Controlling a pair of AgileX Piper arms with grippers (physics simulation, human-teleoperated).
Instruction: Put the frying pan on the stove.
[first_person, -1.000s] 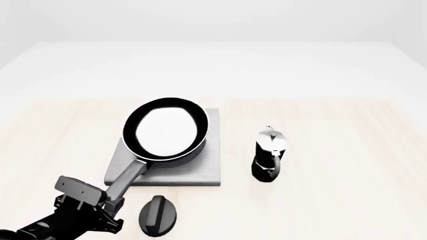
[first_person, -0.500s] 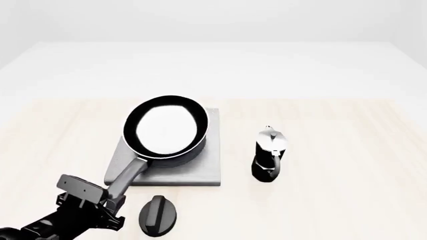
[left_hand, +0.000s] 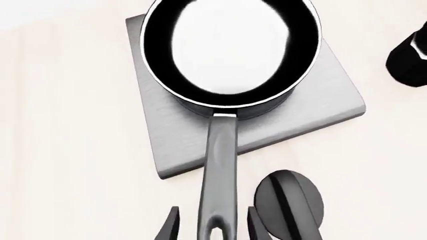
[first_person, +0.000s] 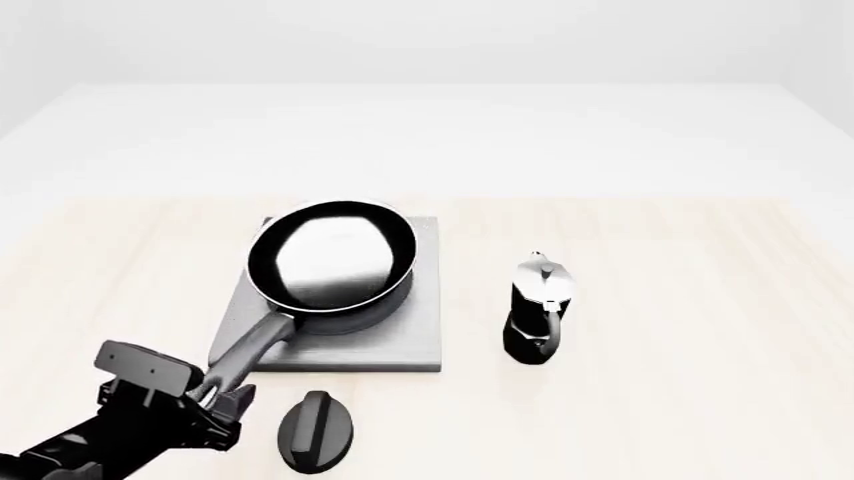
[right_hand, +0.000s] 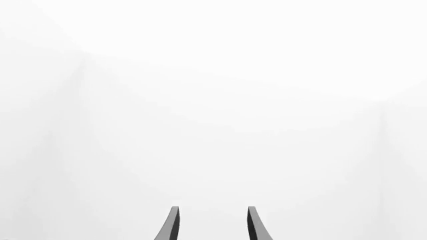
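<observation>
Frying pan (first_person: 334, 262) sits on the stove (first_person: 400, 340), bowl over the plate's far-left part, so placement looks essentially done. The handle (left_hand: 219, 170) runs from the bowl off the near-left edge of the stove, toward the left end effector (left_hand: 212, 227). In the left wrist view the handle end, with its hole, lies between the two fingers (left_hand: 170, 226), with a visible gap either side: jaws parted, no grip apparent. Long axis of the pan lines up with the fingers' reach, so a straight pull-back should clear it. Black oval knob (first_person: 316, 430) lies on the bench just beside this end effector; avoid clipping it. Moka pot (first_person: 539, 308) stands right of the stove, apart. Right end effector (right_hand: 212, 225) is open and empty, facing blank background, absent from the front view.
</observation>
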